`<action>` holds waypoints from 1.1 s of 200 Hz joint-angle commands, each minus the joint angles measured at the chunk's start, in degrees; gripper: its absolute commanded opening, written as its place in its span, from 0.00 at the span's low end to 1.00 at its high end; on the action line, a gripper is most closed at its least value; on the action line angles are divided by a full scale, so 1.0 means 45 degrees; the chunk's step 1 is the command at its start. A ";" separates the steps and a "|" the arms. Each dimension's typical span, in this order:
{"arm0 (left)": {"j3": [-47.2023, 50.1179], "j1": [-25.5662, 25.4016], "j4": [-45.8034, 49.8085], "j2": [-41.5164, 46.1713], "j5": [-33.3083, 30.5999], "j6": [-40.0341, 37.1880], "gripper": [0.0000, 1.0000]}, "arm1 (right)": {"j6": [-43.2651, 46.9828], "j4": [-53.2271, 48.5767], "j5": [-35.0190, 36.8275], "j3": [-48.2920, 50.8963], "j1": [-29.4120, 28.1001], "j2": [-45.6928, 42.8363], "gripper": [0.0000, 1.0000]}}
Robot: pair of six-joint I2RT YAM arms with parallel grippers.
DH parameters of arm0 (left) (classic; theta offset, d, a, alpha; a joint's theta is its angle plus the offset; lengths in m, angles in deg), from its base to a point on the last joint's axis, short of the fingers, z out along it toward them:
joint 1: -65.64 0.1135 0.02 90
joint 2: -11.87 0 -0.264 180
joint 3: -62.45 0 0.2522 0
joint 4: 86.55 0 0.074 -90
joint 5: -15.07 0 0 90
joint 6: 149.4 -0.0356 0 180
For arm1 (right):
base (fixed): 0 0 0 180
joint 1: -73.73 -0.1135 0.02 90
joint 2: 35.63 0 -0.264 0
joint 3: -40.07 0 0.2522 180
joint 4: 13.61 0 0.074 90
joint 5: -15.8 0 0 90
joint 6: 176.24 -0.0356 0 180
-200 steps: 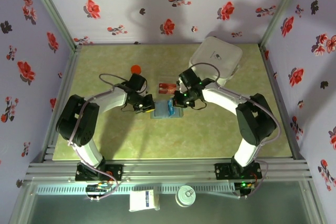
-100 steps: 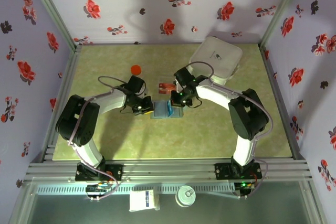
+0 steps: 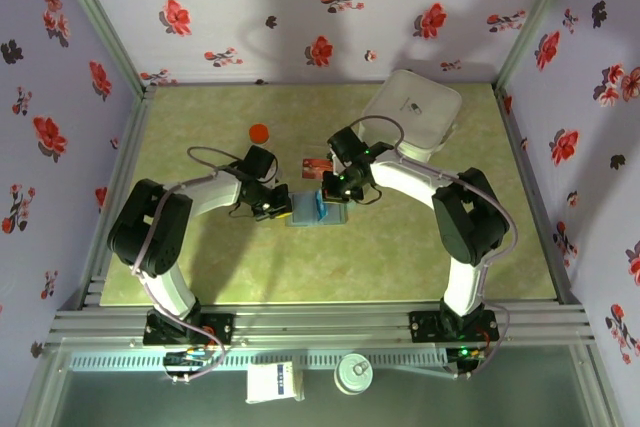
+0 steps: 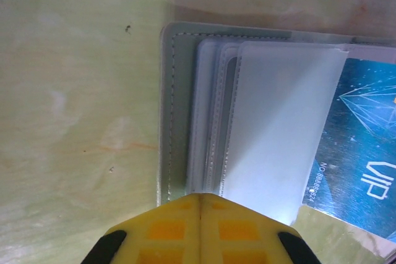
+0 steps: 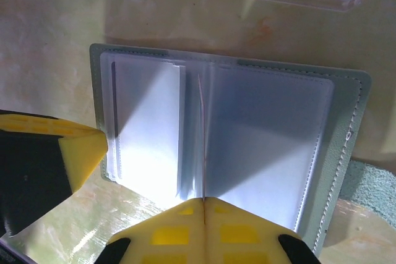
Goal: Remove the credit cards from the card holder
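Right gripper (image 5: 203,201) clamps a credit card (image 4: 359,146), just a thin edge-on line from my right wrist, over the open card holder (image 5: 346,153) at mid-table, while my left gripper (image 4: 201,197), fingers together, sits at its left edge.

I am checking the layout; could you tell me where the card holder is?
In the top view the card holder lies open in the middle of the table, between the left gripper and the right gripper, nearer than the clear box.
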 commanded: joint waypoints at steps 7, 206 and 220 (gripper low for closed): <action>0.0177 0.0095 -0.0081 -0.0295 -0.0040 -0.0299 0.00 | -0.0243 -0.0277 0.0194 -0.0344 -0.0140 0.0344 0.00; 0.0101 0.0115 -0.0191 -0.0453 0.0204 -0.0270 0.00 | -0.0944 0.0246 0.0244 -0.0298 -0.0218 0.0643 0.07; 0.0098 0.0115 -0.0200 -0.0432 0.0239 -0.0254 0.00 | -0.0927 0.0182 0.0327 -0.0275 -0.0223 0.0584 0.05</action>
